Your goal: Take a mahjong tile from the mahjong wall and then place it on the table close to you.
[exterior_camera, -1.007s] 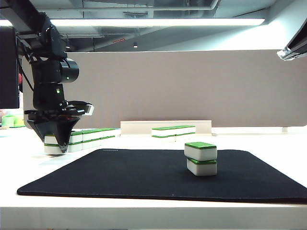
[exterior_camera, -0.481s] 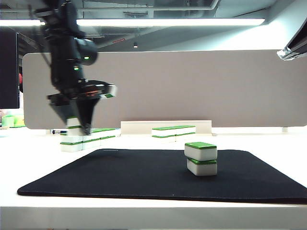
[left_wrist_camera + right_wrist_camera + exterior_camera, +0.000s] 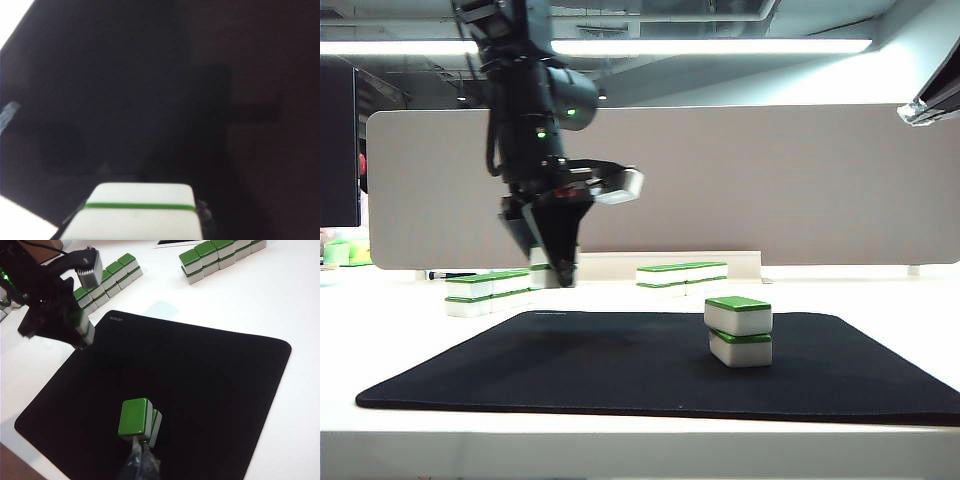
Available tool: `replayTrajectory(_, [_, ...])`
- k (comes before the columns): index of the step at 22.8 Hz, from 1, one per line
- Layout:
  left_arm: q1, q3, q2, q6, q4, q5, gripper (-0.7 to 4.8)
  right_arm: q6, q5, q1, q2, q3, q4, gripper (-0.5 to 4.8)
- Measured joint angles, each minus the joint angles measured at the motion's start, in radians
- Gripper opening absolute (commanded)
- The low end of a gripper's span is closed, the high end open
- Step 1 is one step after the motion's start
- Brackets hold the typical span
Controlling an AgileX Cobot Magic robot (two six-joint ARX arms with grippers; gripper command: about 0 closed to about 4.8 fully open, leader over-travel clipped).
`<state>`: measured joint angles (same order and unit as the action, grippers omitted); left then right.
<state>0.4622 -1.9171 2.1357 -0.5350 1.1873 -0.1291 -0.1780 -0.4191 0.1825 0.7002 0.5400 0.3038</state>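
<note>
glossy white-and-green plastic-looking tiles (image 3: 137,212) in the left tool (image 3: 555,270); matt black cloth-like mat (image 3: 620,360); smooth white table (image 3: 880,290).

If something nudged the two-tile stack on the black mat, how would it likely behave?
The two-tile stack looks rigid and blocky, so probably slides rather than rolls. Its top tile sits askew, so it may slip off first. The left claw carries two stacked tiles nearby.

The white desk (image 3: 300,300) carries a big black mat (image 3: 200,385) across its front middle. A mahjong wall (image 3: 107,280) of green-topped tiles sits directly on the desk beyond the mat's far left corner. A second row (image 3: 220,252) lies further back, towards the right.
</note>
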Motion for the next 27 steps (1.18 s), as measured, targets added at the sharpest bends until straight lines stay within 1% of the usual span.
replayTrajectory(3, [0.051,0.002,0.0,-0.012,-0.001,0.0,1.42,0.0,0.0,0.0,0.0,0.0,0.0,-0.01])
replayTrajectory(6, [0.14,0.002,0.002,-0.014,-0.001,0.0,1.42,0.0,0.0,0.0,0.0,0.0,0.0,-0.01])
replayTrajectory(8, [0.182,0.002,0.009,-0.014,0.0,-0.001,1.42,0.0,0.0,0.0,0.0,0.0,0.0,-0.01])
replayTrajectory(9, [0.217,0.002,0.03,-0.014,0.005,-0.002,1.42,0.0,0.0,0.0,0.0,0.0,0.0,-0.01])
replayTrajectory(11, [0.249,0.002,0.069,-0.014,0.009,-0.003,1.42,0.0,0.0,0.0,0.0,0.0,0.0,-0.01])
replayTrajectory(14, [0.263,0.004,0.092,-0.014,0.022,-0.003,1.42,0.0,0.0,0.0,0.0,0.0,0.0,-0.01])
replayTrajectory(17, [0.276,0.004,0.093,-0.009,0.034,-0.037,1.42,0.0,0.0,0.0,0.0,0.0,0.0,-0.01])
replayTrajectory(20, [0.287,0.005,0.093,-0.009,0.058,-0.047,1.42,0.0,0.001,-0.002,0.0,0.0,0.0,-0.01])
replayTrajectory(23, [0.288,0.005,0.093,-0.008,0.04,-0.047,1.42,0.0,0.033,-0.002,0.0,0.0,0.0,-0.01])
replayTrajectory(27, [0.299,0.005,0.093,-0.007,0.012,-0.047,1.42,0.0,0.05,-0.003,0.0,0.0,0.0,-0.01])
